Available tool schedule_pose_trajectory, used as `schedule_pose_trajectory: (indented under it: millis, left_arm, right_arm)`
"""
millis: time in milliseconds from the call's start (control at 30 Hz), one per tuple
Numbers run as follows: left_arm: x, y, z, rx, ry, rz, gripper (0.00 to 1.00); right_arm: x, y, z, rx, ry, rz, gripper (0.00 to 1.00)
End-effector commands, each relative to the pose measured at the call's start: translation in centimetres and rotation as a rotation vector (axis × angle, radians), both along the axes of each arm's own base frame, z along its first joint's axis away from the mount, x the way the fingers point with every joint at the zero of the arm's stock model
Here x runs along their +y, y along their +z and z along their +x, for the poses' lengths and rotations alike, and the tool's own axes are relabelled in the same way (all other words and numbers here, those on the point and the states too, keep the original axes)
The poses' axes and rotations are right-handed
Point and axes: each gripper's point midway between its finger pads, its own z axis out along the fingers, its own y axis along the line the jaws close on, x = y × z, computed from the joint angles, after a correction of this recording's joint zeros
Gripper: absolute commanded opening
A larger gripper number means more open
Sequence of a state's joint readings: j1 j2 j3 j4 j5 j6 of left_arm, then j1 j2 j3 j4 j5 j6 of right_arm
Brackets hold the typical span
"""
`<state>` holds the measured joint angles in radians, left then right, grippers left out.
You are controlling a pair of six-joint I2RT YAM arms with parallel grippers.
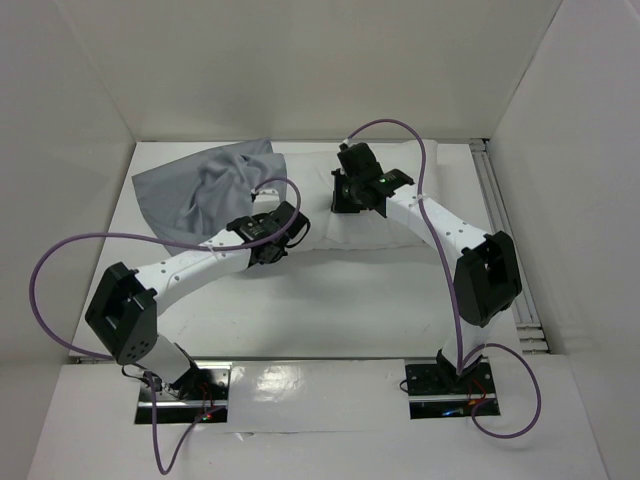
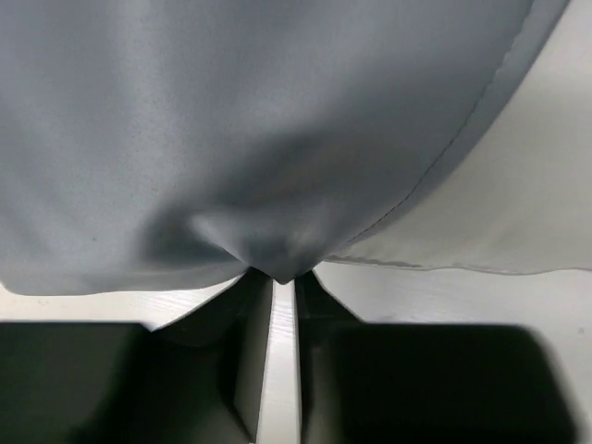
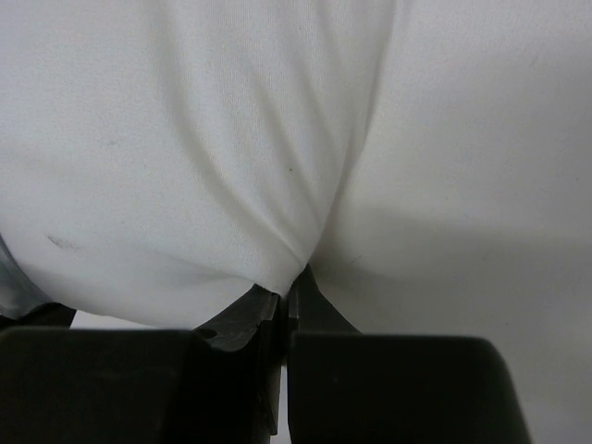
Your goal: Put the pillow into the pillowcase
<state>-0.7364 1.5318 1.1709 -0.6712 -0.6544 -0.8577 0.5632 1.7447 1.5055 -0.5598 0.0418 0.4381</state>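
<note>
The grey pillowcase (image 1: 200, 188) lies wrinkled at the back left of the table. The plump white pillow (image 1: 410, 215) lies to its right, and its left end meets the pillowcase. My left gripper (image 1: 276, 238) is at the pillowcase's right edge. In the left wrist view the gripper (image 2: 283, 282) is shut on a pinched fold of the grey pillowcase (image 2: 231, 139). My right gripper (image 1: 350, 195) is on top of the pillow's left half. In the right wrist view the gripper (image 3: 289, 291) is shut on a pinch of the white pillow fabric (image 3: 231, 139).
White walls enclose the table (image 1: 330, 300) on the left, back and right. A metal rail (image 1: 500, 200) runs along the right edge. Purple cables loop from both arms over the table's left side and over the pillow.
</note>
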Motion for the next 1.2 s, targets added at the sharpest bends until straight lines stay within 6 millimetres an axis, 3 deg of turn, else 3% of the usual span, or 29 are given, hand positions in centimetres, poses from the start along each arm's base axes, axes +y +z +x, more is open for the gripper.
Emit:
schedule_pose_trajectory:
  millis: [0, 100, 167, 233, 300, 367, 433, 467, 567, 600, 667, 700, 733, 800, 833, 867, 900, 933, 1000, 1033, 1067, 1133, 1167]
  left_arm:
    - [-0.1, 1.7, 0.7, -0.041, 0.032, -0.008, 0.19]
    - [-1.2, 2.6, 0.7, -0.043, -0.008, -0.044, 0.0]
    - [-3.1, 3.2, 1.1, -0.046, -0.07, -0.108, 0.0]
    - [-5.5, 5.0, 1.8, -0.079, -0.137, -0.185, 0.0]
    - [-9.8, 6.4, 1.3, -0.073, -0.299, -0.293, 0.0]
    - [-16.2, 10.5, 0.5, -0.1, -0.532, -0.523, 0.0]
    - [-19.0, 13.2, -0.3, -0.124, -0.656, -0.608, 0.0]
    - [-20.1, 15.0, -0.6, -0.141, -0.718, -0.654, 0.0]
    - [-20.1, 17.5, 0.5, -0.194, -0.755, -0.664, 0.0]
    - [-19.5, 16.3, 1.0, -0.166, -0.725, -0.639, 0.0]
    - [-18.0, 15.8, 2.6, -0.159, -0.677, -0.624, 0.0]
    - [-17.4, 15.6, 2.9, -0.153, -0.661, -0.619, 0.0]
    - [-16.5, 15.3, 3.6, -0.149, -0.635, -0.611, 0.0]
    - [-15.7, 14.4, 4.0, -0.131, -0.617, -0.607, 0.0]
    - [-15.6, 13.9, 3.9, -0.119, -0.614, -0.602, 0.0]
    - [-15.2, 14.3, 4.1, -0.131, -0.606, -0.605, 0.0]
    - [-15.0, 13.7, 4.0, -0.114, -0.602, -0.598, 0.0]
    - [-14.7, 13.7, 4.3, -0.117, -0.592, -0.597, 0.0]
    - [-14.5, 13.9, 4.0, -0.114, -0.591, -0.596, 0.0]
    - [-14.3, 13.7, 3.9, -0.104, -0.588, -0.592, 0.0]
    - [-14.0, 13.7, 4.2, -0.107, -0.58, -0.591, 0.0]
    - [-13.8, 14.0, 4.2, -0.119, -0.575, -0.59, 0.0]
    - [-13.8, 14.0, 4.2, -0.121, -0.581, -0.583, 0.0]
  right_arm:
    - [1.8, 1.6, 0.8, -0.034, 0.007, 0.062, 0.0]
    - [1.9, 1.2, 0.5, -0.023, 0.013, 0.062, 0.0]
    - [2.3, 1.6, 0.7, -0.034, 0.017, 0.088, 0.0]
    - [2.6, 1.5, 0.6, -0.026, 0.021, 0.102, 0.0]
    - [3.4, 1.5, 0.7, -0.017, 0.028, 0.141, 0.0]
    - [3.6, 1.5, 0.7, -0.015, 0.026, 0.159, 0.0]
    - [3.7, 1.1, 0.7, -0.002, 0.016, 0.163, 0.0]
    - [4.1, 1.9, 0.9, -0.015, 0.014, 0.195, 0.0]
    - [4.4, 2.8, 0.4, -0.03, 0.028, 0.24, 0.0]
    - [4.6, 2.9, 0.3, -0.022, 0.031, 0.252, 0.0]
    - [4.1, 4.0, -0.4, -0.038, 0.04, 0.253, 0.02]
    - [3.6, 3.7, -0.9, -0.031, 0.029, 0.24, 0.15]
    - [2.8, 4.9, -1.3, -0.06, 0.02, 0.231, 0.36]
    - [-0.3, 4.3, -1.9, -0.076, -0.07, 0.127, 0.85]
    - [-2.0, 4.4, -2.0, -0.086, -0.115, 0.099, 0.91]
    - [-4.5, 5.9, -2.1, -0.14, -0.191, 0.064, 0.95]
    - [-6.4, 5.7, -2.7, -0.128, -0.233, 0.026, 0.99]
    - [-9.6, 4.8, -2.6, -0.113, -0.309, -0.009, 0.99]
    - [-13.2, 5.1, -2.9, -0.124, -0.365, -0.022, 0.99]
    - [-14.9, 3.7, -3.0, -0.084, -0.389, -0.042, 0.99]
    - [-18.2, 3.3, -2.4, -0.071, -0.437, -0.06, 0.99]
    - [-19.7, 2.0, -2.0, -0.028, -0.431, -0.042, 0.99]
    - [-21.6, 1.3, -1.6, -0.006, -0.469, -0.045, 0.99]
